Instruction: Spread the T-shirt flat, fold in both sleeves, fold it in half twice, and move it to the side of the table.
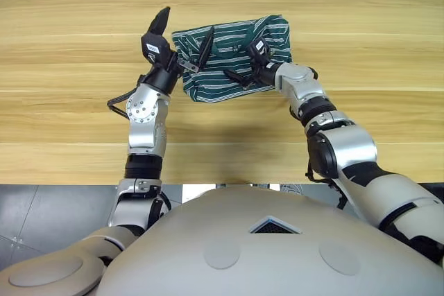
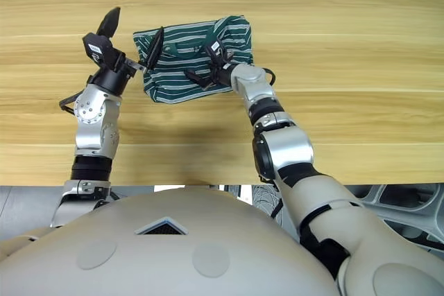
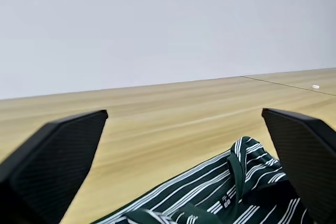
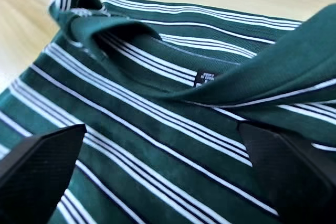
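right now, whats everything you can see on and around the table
T-shirt: one, dark green with white stripes, folded into a compact rectangle, lying on the table between the two grippers
table: one, light wood, under the T-shirt
wall: one, pale grey, beyond the table's far edge
floor: dark grey tiles, below the table's near edge
left gripper: one, black, open, at the T-shirt's left edge, one finger over the cloth and one beside it
right gripper: one, black, open, over the T-shirt's right part
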